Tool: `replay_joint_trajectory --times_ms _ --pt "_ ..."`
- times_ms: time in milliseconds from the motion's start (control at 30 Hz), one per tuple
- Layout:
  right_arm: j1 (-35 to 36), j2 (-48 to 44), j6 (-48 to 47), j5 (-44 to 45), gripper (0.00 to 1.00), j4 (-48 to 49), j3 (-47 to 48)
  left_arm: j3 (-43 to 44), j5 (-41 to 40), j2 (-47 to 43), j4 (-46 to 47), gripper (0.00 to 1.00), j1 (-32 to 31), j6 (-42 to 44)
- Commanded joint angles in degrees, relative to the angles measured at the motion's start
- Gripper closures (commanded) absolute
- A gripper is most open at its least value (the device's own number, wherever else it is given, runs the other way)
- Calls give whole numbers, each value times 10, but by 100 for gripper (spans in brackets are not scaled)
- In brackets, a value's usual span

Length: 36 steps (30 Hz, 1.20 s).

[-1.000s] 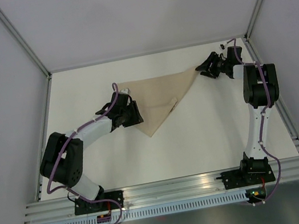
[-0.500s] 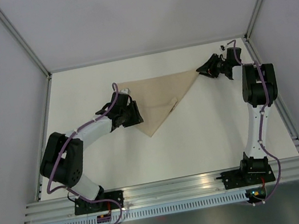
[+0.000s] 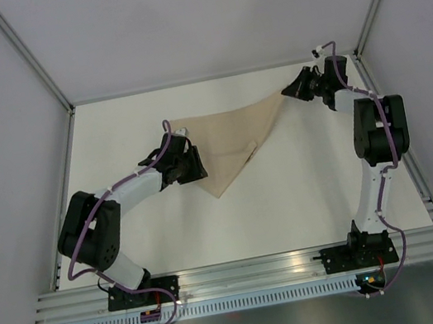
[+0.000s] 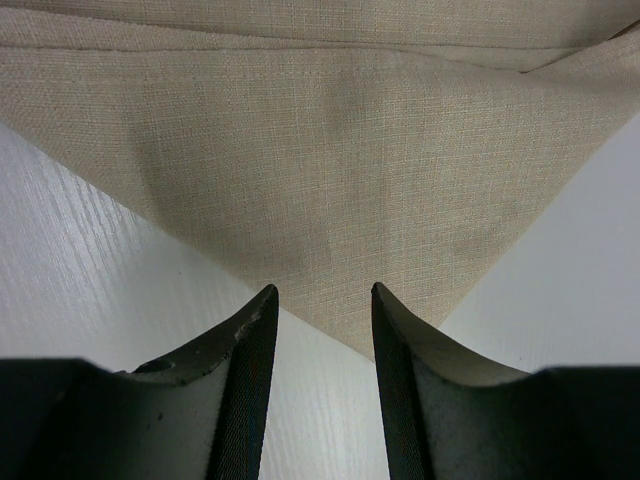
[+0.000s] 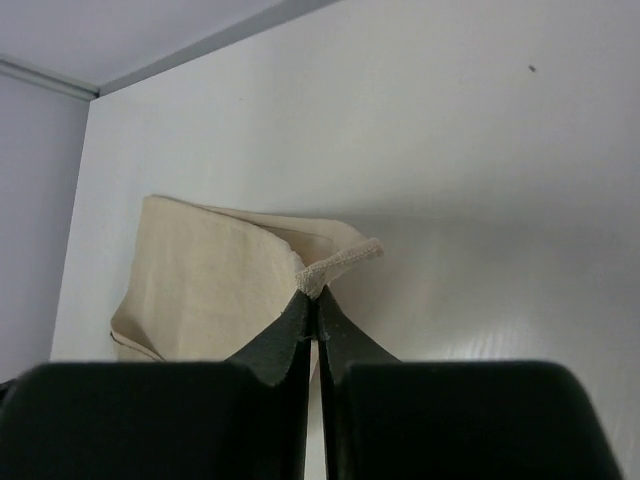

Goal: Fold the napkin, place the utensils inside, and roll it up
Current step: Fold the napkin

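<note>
We see the napkin (image 3: 225, 139), a plain tan cloth folded into a triangle. It lies mostly flat on the far half of the table (image 3: 306, 196), near the middle. Its long side runs along the far edge, and its point faces the near edge. Its right tip, toward the far right corner, is pinched in the right gripper (image 3: 289, 93) and lifted a bit.

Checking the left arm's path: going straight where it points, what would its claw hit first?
Likely the napkin: its folded corner lies just ahead of the open left claw, though depth is unclear.
</note>
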Motion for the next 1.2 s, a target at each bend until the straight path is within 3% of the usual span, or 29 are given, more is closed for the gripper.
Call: replay_joint_trajectory --times_ms 0,200,467,833,1167 --pt "20 -79 -90 5 92 19 -12 16 10 -21 -1 53 -3 -10" --pt "86 -157 -199 24 94 -32 -43 13 -13 -90 -12 53 -2 -32" --pt "248 -253 -375 109 94 -104 -110 18 -62 -221 -54 57 -1 -72" --pt "452 -248 -485 218 97 -171 -140 33 -77 -318 -114 57 -1 -87" --pt "511 -216 -510 246 98 -174 -154 30 -81 -345 -132 58 -1 -91"
